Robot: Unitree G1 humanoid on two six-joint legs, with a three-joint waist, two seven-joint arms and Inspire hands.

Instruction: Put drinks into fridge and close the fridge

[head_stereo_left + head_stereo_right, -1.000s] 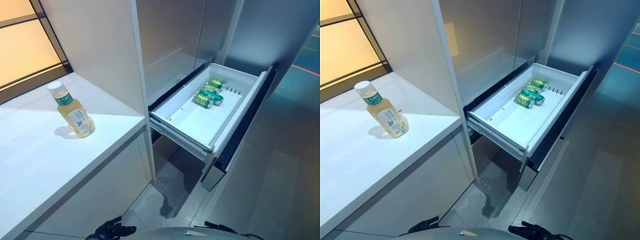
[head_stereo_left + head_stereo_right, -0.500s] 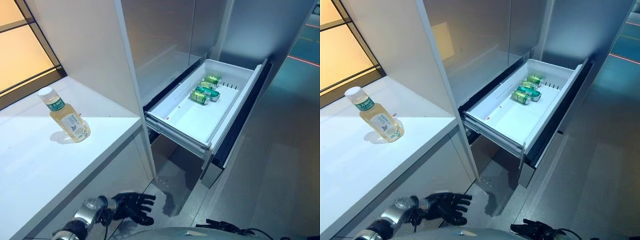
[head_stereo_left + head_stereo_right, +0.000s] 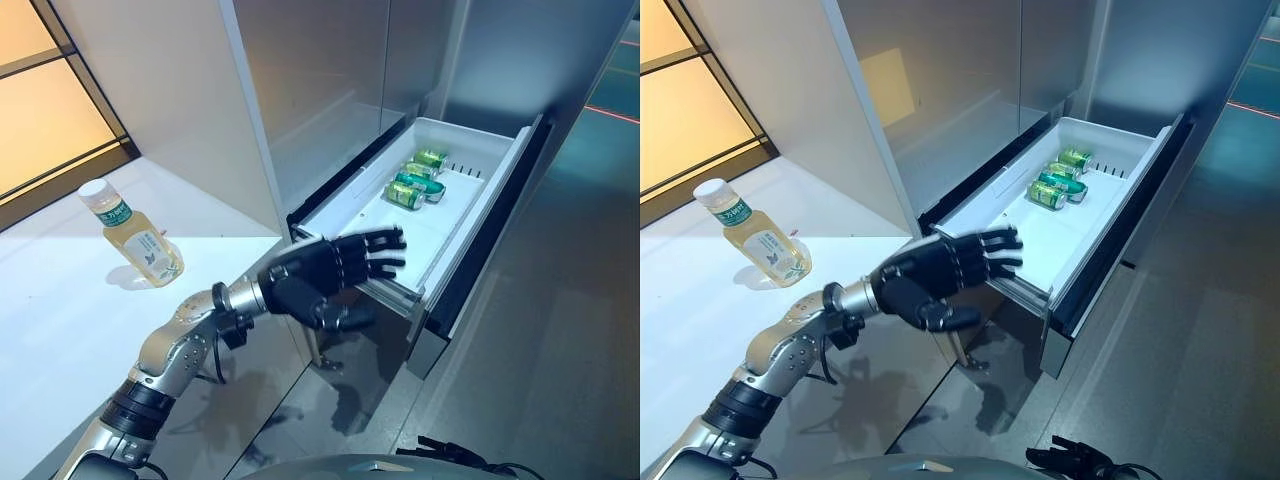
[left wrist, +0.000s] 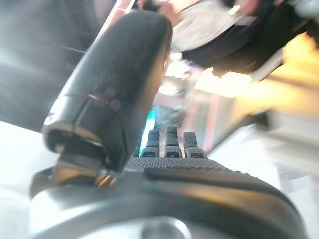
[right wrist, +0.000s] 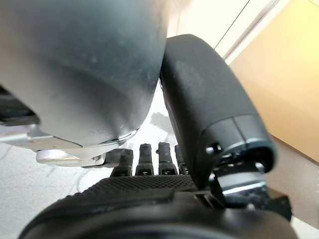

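Left hand (image 3: 335,272) has risen from the floor, fingers spread, holding nothing | bottle (image 3: 132,234) upright on counter (image 3: 70,330), untouched | next: probably swing back to it, wrap mid-body | right hand (image 3: 1080,462) low, state unclear.

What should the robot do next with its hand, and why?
Probably swing the left hand back toward the bottle. The bottle stands upright on the white counter, untouched, while the hand hangs open and empty near the open drawer, where green cans already lie.
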